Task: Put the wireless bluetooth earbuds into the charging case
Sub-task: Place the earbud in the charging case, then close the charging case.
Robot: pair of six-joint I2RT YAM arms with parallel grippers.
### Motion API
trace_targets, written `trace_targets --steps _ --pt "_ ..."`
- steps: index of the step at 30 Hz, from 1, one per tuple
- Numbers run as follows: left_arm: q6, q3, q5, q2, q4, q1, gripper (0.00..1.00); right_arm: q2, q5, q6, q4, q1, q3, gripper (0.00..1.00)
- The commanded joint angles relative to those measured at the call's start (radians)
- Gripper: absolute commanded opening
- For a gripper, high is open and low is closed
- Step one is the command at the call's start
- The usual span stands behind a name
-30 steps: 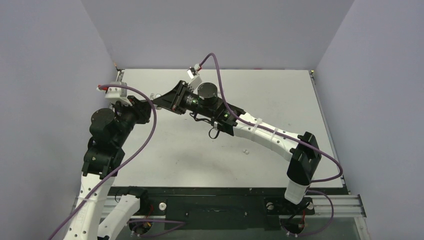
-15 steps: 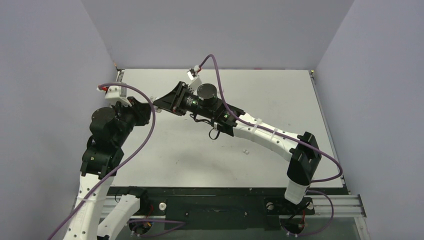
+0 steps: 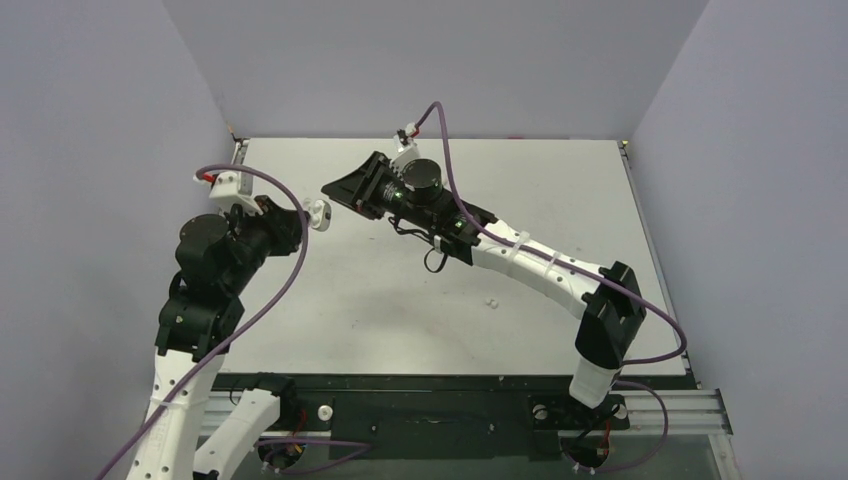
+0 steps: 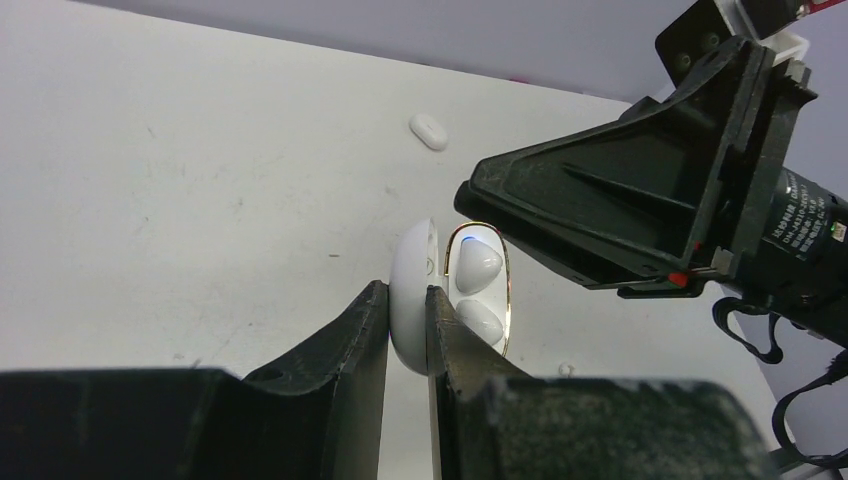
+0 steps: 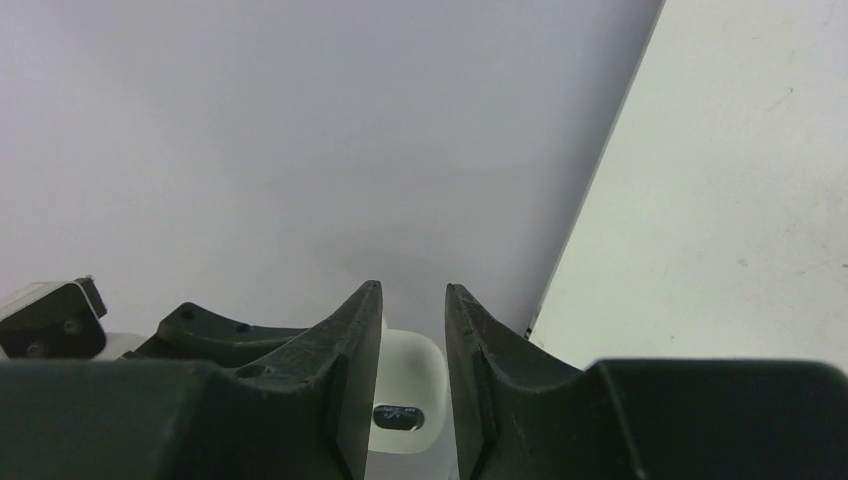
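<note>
- A small white object lies loose on the desk (image 3: 560, 200), right of centre towards the near edge, well apart from both arms.
- The left jaws are clamped on one half of the opened charging case (image 4: 412, 300), near the left edge; two seated earbuds (image 4: 478, 262) fill its other half.
- The right jaws are narrowly parted and empty, with their tips just beside the case on its far side.

Right gripper (image 4: 468, 196) stands just before the open charging case (image 4: 412, 290).

Even, soft light; blurred near foregrounds.
</note>
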State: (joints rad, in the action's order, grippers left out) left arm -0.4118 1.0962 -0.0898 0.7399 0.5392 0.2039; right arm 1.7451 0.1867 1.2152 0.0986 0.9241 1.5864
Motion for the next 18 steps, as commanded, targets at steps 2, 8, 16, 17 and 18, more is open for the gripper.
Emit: trace_targets --steps 2,8,16,17,18 --pt "-0.018 0.052 -0.025 0.004 -0.023 0.004 0.0 -0.026 -0.031 -0.039 0.003 -0.005 0.018 0.27" --pt "0.05 0.037 -0.03 -0.002 -0.046 0.004 0.0 -0.102 -0.011 -0.147 -0.035 -0.026 0.002 0.3" --pt "0.251 0.034 -0.38 -0.027 -0.171 0.002 0.0 -0.288 0.241 -0.726 -0.177 -0.067 -0.071 0.74" --pt "0.265 0.042 -0.412 -0.022 -0.17 0.002 0.0 -0.328 0.26 -0.789 -0.244 -0.064 -0.082 0.77" --pt "0.269 0.044 -0.477 -0.021 -0.169 0.002 0.0 -0.349 0.312 -0.901 -0.264 -0.064 -0.095 0.82"
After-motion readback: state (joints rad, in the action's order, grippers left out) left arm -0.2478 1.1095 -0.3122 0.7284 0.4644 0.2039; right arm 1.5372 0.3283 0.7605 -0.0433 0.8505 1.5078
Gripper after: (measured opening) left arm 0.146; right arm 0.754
